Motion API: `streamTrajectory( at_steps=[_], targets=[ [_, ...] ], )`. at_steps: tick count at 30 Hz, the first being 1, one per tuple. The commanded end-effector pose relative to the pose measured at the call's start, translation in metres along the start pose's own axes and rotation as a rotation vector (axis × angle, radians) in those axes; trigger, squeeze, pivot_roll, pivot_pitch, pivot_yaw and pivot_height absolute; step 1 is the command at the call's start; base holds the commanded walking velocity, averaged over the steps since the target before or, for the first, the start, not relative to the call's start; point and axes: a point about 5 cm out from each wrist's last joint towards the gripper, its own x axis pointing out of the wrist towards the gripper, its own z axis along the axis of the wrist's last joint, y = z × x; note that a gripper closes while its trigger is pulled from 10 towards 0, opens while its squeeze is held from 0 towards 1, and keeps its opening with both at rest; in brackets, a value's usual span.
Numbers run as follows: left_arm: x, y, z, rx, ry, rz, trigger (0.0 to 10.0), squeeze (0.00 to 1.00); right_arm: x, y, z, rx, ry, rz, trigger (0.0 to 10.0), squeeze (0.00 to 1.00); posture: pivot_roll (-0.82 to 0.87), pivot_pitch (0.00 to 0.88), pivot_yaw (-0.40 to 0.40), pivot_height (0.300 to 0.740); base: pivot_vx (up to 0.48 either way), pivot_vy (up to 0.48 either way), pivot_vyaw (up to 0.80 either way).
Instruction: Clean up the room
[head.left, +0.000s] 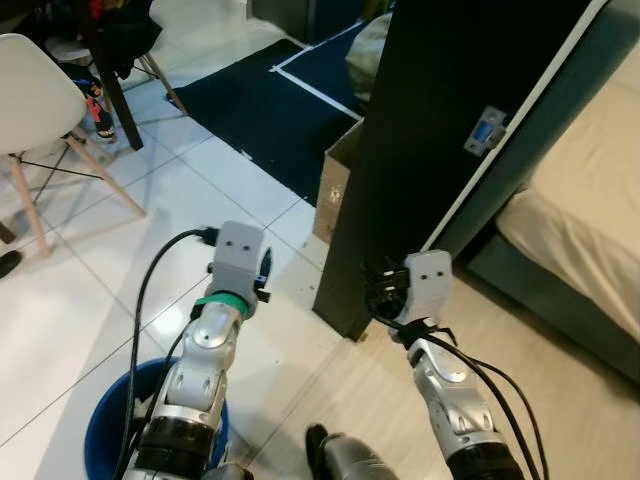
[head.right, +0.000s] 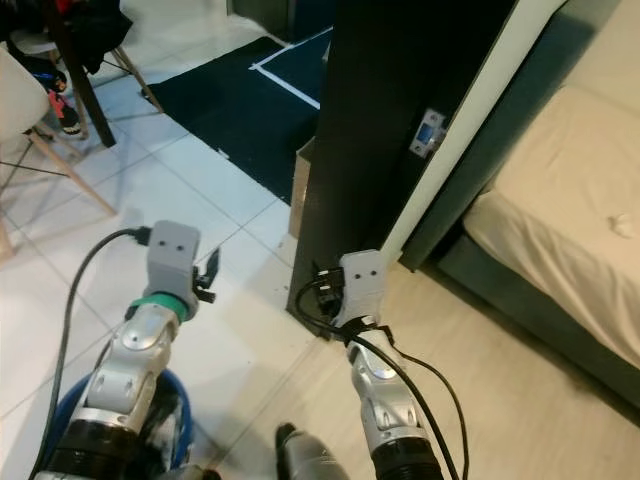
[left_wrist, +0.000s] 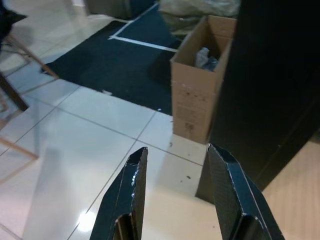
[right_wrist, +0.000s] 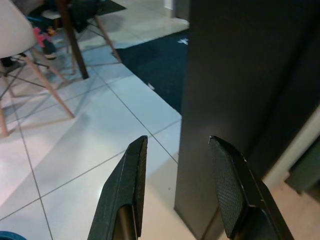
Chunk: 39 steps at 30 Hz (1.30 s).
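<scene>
Both silver arms reach forward, left pincer (left_wrist: 175, 192) and right pincer (right_wrist: 177, 187) fingers parted, empty.

Bedroom doorway, tiled room beyond

White glossy floor tiles (head.left: 120, 250) meet wood flooring (head.left: 600, 420) at the dark door (head.left: 440, 120); beyond it a dark rug (head.left: 260, 100), beside it a bed (head.left: 590, 210).

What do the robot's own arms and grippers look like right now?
Both arms are silver metal with jointed segments. The left arm has a green band at the wrist, a grey boxy camera housing and a thick black cable looping beside it. The right arm carries several thinner black cables. The left gripper and right gripper have long black fingers.
</scene>
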Motion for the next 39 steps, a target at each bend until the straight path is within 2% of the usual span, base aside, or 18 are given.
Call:
streamTrajectory(
  at_steps=[1,17,27,35,37,39],
  targets=[
    [-0.002,0.000,-0.006,-0.012,0.023,-0.002,10.0,0.00,-0.004,-0.001,-0.007,0.018,0.027,-0.011,10.0,0.00,-0.03,0.098,-0.007,0.740,0.000,0.000,-0.78],
    [0.000,0.002,0.002,-0.063,-0.016,-0.010,10.0,0.00,-0.003,-0.002,-0.006,0.014,0.023,-0.008,10.0,0.00,-0.03,0.094,-0.012,0.740,0.000,0.000,-0.78],
    [-0.002,0.002,-0.002,-0.067,-0.006,-0.008,10.0,0.00,-0.003,-0.002,-0.005,0.009,0.020,-0.008,10.0,0.00,-0.03,0.088,-0.013,0.740,0.000,0.000,-0.78],
    [-0.004,0.006,-0.002,-0.053,-0.022,0.000,10.0,0.00,-0.002,-0.004,0.000,-0.043,-0.009,0.000,10.0,0.00,-0.03,0.073,-0.009,0.740,0.000,0.000,-0.78],
    [-0.008,0.007,-0.004,-0.003,-0.045,-0.029,10.0,0.00,-0.002,-0.010,0.002,-0.118,-0.021,0.007,10.0,0.00,-0.03,0.062,-0.011,0.740,0.000,0.000,-0.78],
    [-0.009,0.007,-0.005,0.014,-0.049,-0.044,10.0,0.00,-0.002,-0.013,0.002,-0.139,-0.021,0.008,10.0,0.00,-0.03,0.057,-0.012,0.740,0.000,0.000,-0.78]
  ],
)
